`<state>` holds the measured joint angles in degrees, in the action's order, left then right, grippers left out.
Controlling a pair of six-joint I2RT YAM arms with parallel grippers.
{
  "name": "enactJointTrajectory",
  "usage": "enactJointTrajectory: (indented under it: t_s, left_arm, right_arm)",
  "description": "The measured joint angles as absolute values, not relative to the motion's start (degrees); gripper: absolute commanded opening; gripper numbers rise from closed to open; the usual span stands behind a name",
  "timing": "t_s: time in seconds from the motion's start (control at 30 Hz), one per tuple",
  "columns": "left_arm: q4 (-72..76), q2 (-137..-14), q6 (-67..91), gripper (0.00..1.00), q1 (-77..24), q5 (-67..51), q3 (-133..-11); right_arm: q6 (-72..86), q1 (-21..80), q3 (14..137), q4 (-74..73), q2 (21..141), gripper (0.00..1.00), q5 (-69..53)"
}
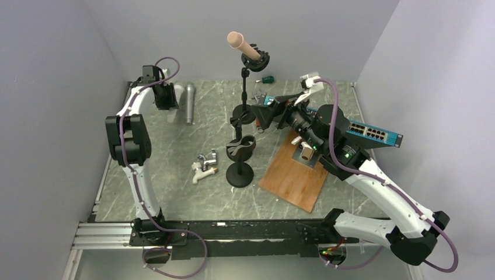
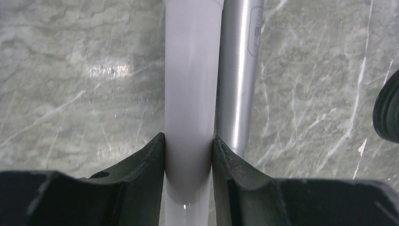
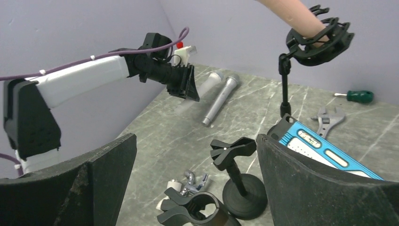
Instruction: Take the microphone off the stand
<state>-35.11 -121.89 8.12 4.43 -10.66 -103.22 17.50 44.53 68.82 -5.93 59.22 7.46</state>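
A pink microphone (image 1: 236, 41) sits tilted in the black shock mount (image 1: 257, 60) of the tall stand (image 1: 245, 87) at the back; it also shows in the right wrist view (image 3: 291, 12). Two shorter stands have empty clips, one in the middle (image 1: 241, 114) and one nearer (image 1: 240, 146). My left gripper (image 1: 169, 105) is shut on a white microphone (image 2: 190, 70) low over the table at the back left, beside a silver microphone (image 2: 237, 70) lying there. My right gripper (image 1: 264, 114) is open and empty, next to the middle stand's clip (image 3: 233, 153).
A wooden board (image 1: 295, 172) and a blue network switch (image 1: 365, 129) lie under my right arm. A metal faucet (image 1: 204, 166) lies left of the near stand's base (image 1: 239, 174). A green screwdriver (image 1: 267, 79) and a wrench (image 3: 324, 117) lie at the back.
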Motion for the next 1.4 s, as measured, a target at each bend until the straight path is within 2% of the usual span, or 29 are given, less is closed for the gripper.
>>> enactJointTrajectory:
  t_s: [0.3,0.43,0.6,0.77,0.9,1.1,1.4]
  left_arm:
    - [-43.3,-136.4,7.2,0.0,7.3,-18.8,-119.3]
    - [-45.3,-139.2,8.5,0.14,8.3,-20.9,-121.7]
    - [-45.6,-139.5,10.2,0.25,8.7,-23.2,-121.9]
    - [-46.0,-139.9,11.4,0.42,8.7,-24.5,-122.0]
    - [-46.2,-140.0,11.8,0.51,8.7,-24.7,-122.0]
    - [-47.9,-140.0,12.0,0.58,8.7,-24.6,-122.0]
    - [-48.4,-133.9,13.0,0.62,8.8,-24.6,-118.7]
  right_arm:
    - [16.6,44.5,68.8,-6.5,58.2,1.0,10.0]
    - [17.0,44.5,68.8,-5.9,60.1,1.0,9.9]
    - [18.4,44.5,68.8,-5.9,63.1,1.0,8.3]
    - [19.8,44.6,68.8,-6.0,64.4,1.0,6.4]
    - [20.6,44.5,68.8,-6.0,64.5,1.0,5.6]
    - [21.0,44.5,69.6,-6.2,65.6,1.0,5.4]
    - [20.9,44.5,72.3,-7.5,67.3,1.0,5.5]
